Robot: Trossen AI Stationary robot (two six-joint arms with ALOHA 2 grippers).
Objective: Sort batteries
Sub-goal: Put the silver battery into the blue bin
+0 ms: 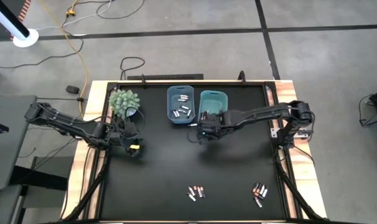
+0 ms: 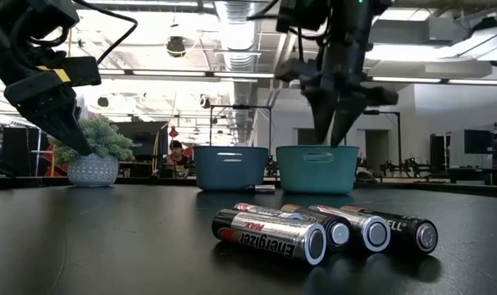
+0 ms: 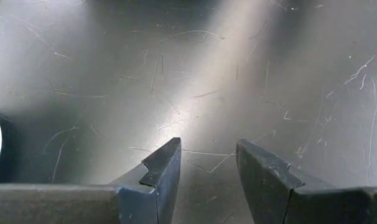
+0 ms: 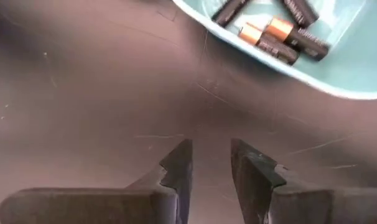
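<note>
Two small clusters of batteries lie on their sides on the black table near its front edge, one (image 1: 196,192) at the middle and one (image 1: 260,193) to the right; the low view shows one of them close up (image 2: 314,232). The blue bin (image 1: 181,93) holds silvery batteries (image 1: 182,111). The teal bin (image 1: 214,96) holds dark, copper-ended batteries (image 4: 277,35). My right gripper (image 4: 211,149) hovers open over bare table just in front of the teal bin, also seen in the high view (image 1: 204,132). My left gripper (image 3: 208,149) waits open above the table's left part (image 1: 134,148), with nothing between its fingers.
A small potted plant (image 1: 124,102) stands at the back left, just behind my left gripper. The two bins stand side by side at the back middle. Bare black table lies between the bins and the battery clusters at the front.
</note>
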